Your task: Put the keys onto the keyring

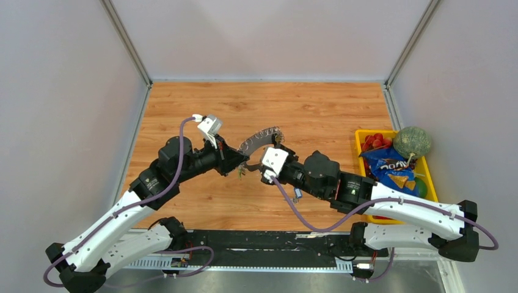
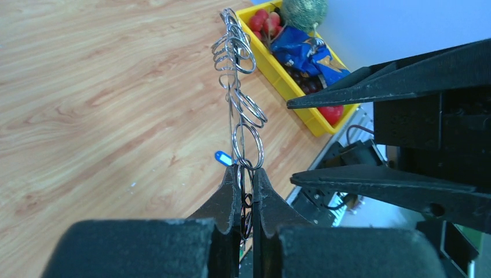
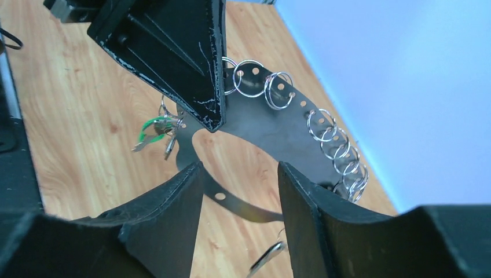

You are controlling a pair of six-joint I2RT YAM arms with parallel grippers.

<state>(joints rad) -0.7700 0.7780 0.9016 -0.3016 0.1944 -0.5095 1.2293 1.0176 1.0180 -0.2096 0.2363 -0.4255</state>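
Note:
The keyring (image 1: 261,138) is a thin silvery hoop with holes and several small split rings, held above the table. My left gripper (image 1: 238,165) is shut on its near end; the left wrist view shows the hoop (image 2: 236,110) edge-on between my closed gripper (image 2: 247,174). A green-tagged key (image 3: 151,130) hangs from the hoop beside the left fingers (image 3: 185,63). My right gripper (image 3: 240,174) is open, and the hoop (image 3: 272,130) is in front of its fingertips. A silvery key (image 3: 266,258) shows low between them. A blue-tagged key (image 2: 223,157) lies on the table (image 1: 297,195).
A yellow bin (image 1: 360,137) at the right edge holds red fruit, a melon (image 1: 412,141) and a blue chip bag (image 1: 391,168). It also shows in the left wrist view (image 2: 289,92). Grey walls enclose the wooden table (image 1: 305,110).

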